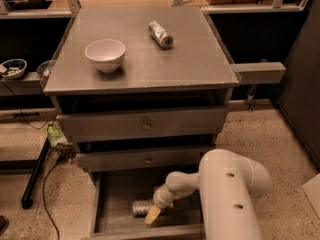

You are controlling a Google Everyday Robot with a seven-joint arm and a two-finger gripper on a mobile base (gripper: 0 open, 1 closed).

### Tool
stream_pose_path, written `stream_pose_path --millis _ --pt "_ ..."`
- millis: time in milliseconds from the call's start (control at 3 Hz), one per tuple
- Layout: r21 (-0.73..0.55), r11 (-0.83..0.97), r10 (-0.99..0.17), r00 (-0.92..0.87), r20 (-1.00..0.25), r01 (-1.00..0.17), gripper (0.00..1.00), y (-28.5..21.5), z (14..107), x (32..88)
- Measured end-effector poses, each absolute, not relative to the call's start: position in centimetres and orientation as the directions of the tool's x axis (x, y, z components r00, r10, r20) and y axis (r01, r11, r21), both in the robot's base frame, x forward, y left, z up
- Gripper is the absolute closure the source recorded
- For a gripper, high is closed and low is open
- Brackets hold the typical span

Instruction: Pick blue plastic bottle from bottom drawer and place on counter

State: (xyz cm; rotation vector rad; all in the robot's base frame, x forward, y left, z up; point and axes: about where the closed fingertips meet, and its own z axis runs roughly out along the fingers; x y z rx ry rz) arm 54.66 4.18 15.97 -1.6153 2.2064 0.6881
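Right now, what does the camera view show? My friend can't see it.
The robot arm's end effector is down in the open bottom drawer, next to the blue plastic bottle lying on the drawer floor. On the counter above sit a white bowl and a silver can on its side.

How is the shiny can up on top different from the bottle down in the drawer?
The can lies up on the counter; the bottle lies down in the open bottom drawer. The can is on its own, apart from the bowl; the bottle has the gripper down close beside it. Both lie on their sides and look greyish.
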Motion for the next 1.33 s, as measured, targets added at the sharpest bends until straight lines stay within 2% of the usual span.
stream_pose_path --millis 333,667,1333 --pt "0.218 0.210 -0.786 -0.297 -0.543 -0.953 0.00 6.78 14.76 54.96" --pt "0.219 0.209 -0.785 -0.297 -0.543 -0.953 0.00 6.87 14.70 54.97" --pt "0.219 0.209 -0.785 -0.297 -0.543 -0.953 0.42 6.87 14.70 54.96"
